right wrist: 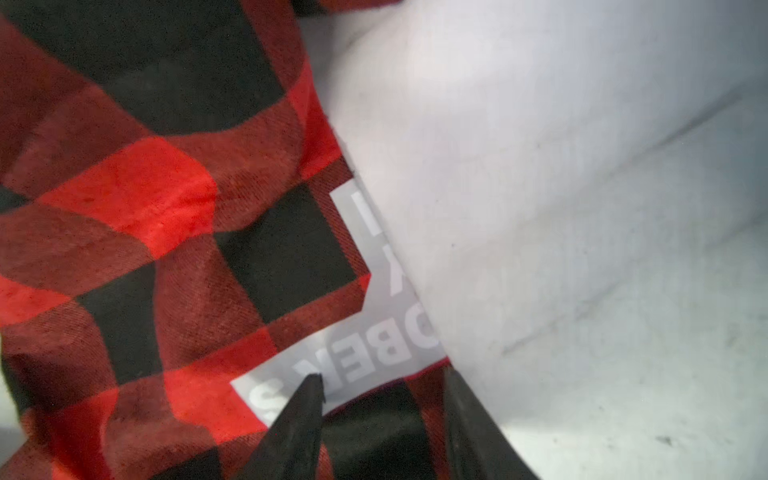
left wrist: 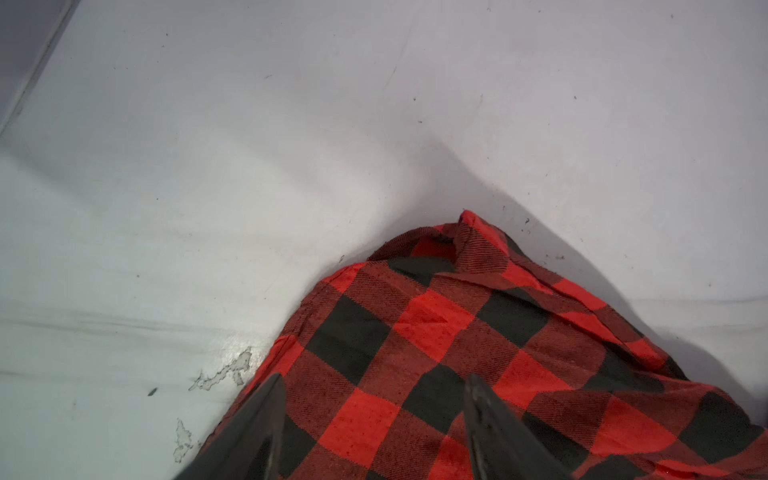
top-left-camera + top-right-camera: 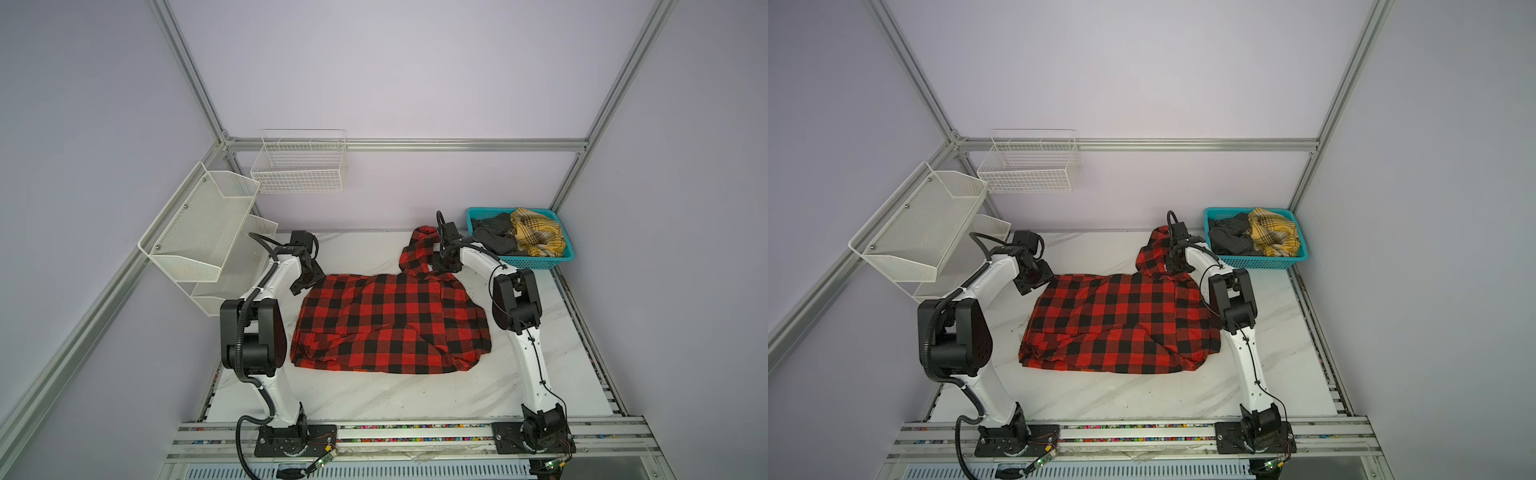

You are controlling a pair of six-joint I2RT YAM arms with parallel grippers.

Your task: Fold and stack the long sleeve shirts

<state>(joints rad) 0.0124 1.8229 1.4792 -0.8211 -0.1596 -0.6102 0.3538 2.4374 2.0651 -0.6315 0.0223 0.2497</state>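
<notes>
Red-and-black flannel shirt (image 3: 390, 324) lies mid-frame on the worktop (image 3: 374, 399), part folded. Left pincer (image 2: 374, 378), released, hovers at its upper-left corner; right pincer (image 1: 382, 374), also released, over white lettering (image 1: 374, 353). Best pinch both edges squarely before folding.

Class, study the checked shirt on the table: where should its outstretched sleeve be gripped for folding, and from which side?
Probably best: pinch the sleeve near its far end, from above on the right gripper side. It stretches off the checked shirt toward the back wall, nearest that arm.
</notes>
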